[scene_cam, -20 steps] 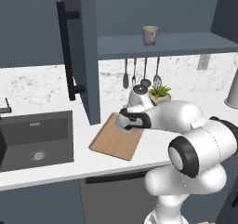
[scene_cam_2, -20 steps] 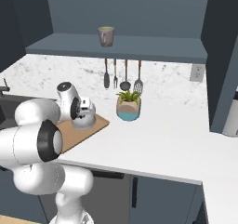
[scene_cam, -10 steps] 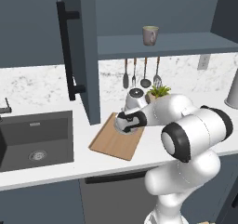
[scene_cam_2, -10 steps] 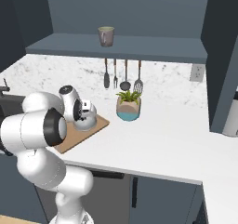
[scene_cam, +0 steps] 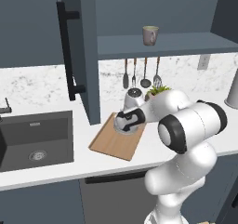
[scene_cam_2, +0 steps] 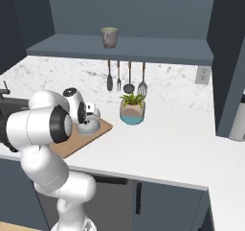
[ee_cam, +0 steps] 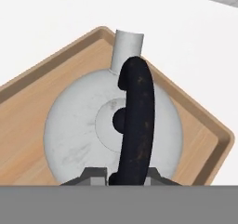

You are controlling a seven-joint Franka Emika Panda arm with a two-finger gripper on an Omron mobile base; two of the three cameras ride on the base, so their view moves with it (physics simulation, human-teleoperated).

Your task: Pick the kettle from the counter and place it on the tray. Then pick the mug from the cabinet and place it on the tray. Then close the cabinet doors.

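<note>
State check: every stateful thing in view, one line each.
kettle: upright, over the tray; contact with it not discernible
gripper: shut on the kettle's black handle
tray: flat on the counter, beside the sink
mug: upright on the cabinet shelf
cabinet door: open
sink: looks dry

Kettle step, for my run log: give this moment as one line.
kettle: over tray, touchdown unclear | gripper: shut on kettle handle | mug: on cabinet shelf | cabinet doors: open
</note>
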